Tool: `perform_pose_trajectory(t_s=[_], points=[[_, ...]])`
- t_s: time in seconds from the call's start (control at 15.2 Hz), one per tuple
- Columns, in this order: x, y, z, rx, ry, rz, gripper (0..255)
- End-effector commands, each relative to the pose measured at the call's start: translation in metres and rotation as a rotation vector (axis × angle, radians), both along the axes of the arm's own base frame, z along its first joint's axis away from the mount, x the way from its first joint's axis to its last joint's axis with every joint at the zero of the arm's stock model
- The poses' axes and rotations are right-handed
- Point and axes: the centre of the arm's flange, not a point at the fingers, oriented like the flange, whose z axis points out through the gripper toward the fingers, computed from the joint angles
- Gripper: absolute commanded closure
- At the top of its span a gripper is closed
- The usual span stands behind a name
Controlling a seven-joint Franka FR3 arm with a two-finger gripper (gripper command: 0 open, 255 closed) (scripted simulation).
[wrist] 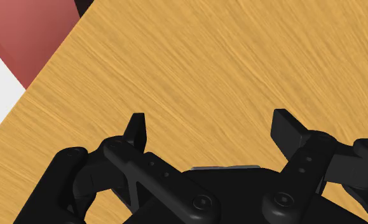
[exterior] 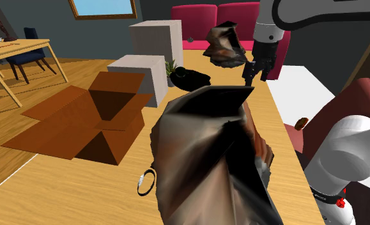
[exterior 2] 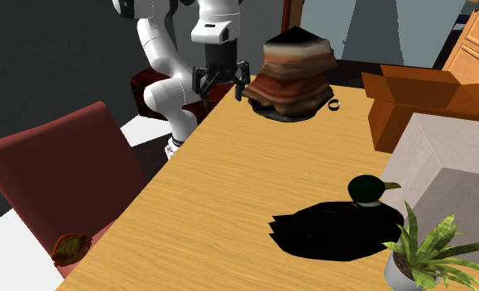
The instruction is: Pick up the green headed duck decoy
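shoulder view: the gripper (exterior: 255, 71) hangs above the table with its fingers spread and nothing between them. the duck (exterior: 191, 77) is a dark shape apart from it, and its green head is hard to make out here. a big brown lump (exterior: 212, 160) close to the camera hides much of the wood on this side of the gripper.

second exterior view: the gripper (exterior 2: 222, 91) hangs just beside the lump (exterior 2: 295, 74). the duck (exterior 2: 341, 219) sits on the table (exterior 2: 213, 182), well apart from the gripper and beside a plant (exterior 2: 423, 248). its green head is clear, but the black body merges with its shadow, so its outline is uncertain.

wrist view: bare wood lies between and beyond the fingertips (wrist: 136, 130).

i judge that the reach has barely begun. the next move calls for crossing the table clear of the lump, then setting the fingers across the duck, lowering and clamping.
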Motion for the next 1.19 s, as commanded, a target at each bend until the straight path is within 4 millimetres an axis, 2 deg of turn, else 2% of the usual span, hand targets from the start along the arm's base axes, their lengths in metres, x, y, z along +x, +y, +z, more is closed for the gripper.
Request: perform_pose_trajectory(t_s=[0.0, 0.59, 1.12], points=[[0.0, 0.0, 0.0, 0.0, 0.0, 0.0, 0], [0.114, -0.011, 0.001, -0.01, -0.022, 0.206, 0], [0.215, 0.0, 0.004, -0.019, -0.041, 0.389, 0]])
